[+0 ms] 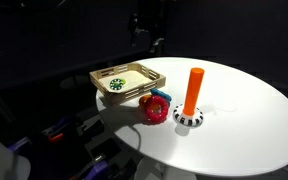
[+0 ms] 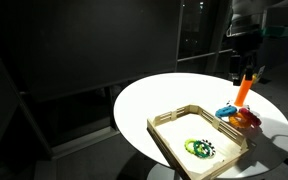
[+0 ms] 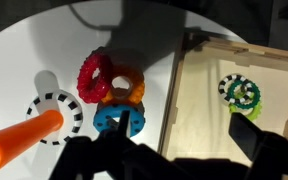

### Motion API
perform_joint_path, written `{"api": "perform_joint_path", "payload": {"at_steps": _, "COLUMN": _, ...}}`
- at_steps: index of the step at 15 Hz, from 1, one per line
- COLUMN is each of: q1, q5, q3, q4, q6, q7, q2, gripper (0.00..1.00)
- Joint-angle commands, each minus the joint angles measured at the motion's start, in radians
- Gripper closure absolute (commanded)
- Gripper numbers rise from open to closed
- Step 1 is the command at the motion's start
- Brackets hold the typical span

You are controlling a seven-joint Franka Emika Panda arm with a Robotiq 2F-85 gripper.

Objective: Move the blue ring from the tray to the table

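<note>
The blue ring (image 3: 117, 121) lies on the white table (image 3: 24, 60), just outside the tray's (image 3: 199, 130) wooden rim, touching an orange ring (image 3: 127, 86) and a red ring (image 3: 93, 73). It also shows in an exterior view (image 2: 226, 111). The light wooden tray (image 1: 134, 72) holds only a black-and-white striped ring, a dark green ring and a lime-green ring. My gripper (image 3: 184, 140) (image 2: 242, 50) hangs open and empty above the tray's rim, one finger over the blue ring and one over the tray. In an exterior view it is high above the rings.
An orange peg (image 1: 193, 90) stands upright on a black-and-white striped base (image 1: 189, 118) next to the ring pile. The red ring (image 1: 156, 108) is nearest the table's front edge. The surroundings are dark.
</note>
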Motion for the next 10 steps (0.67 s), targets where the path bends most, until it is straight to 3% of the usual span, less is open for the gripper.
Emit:
{"api": "perform_joint_path", "payload": {"at_steps": 1, "q1": -0.008, "q5": 0.036, "q3": 0.006, "q4": -0.055, "q6": -0.003, "q7": 0.02, "q2": -0.086, "gripper": 0.0}}
{"api": "perform_joint_path", "payload": {"at_steps": 10, "q1": -0.007, "q5": 0.031, "q3": 0.006, "q4": -0.058, "q6": -0.002, "q7": 0.004, "q2": -0.088, "gripper": 0.0}}
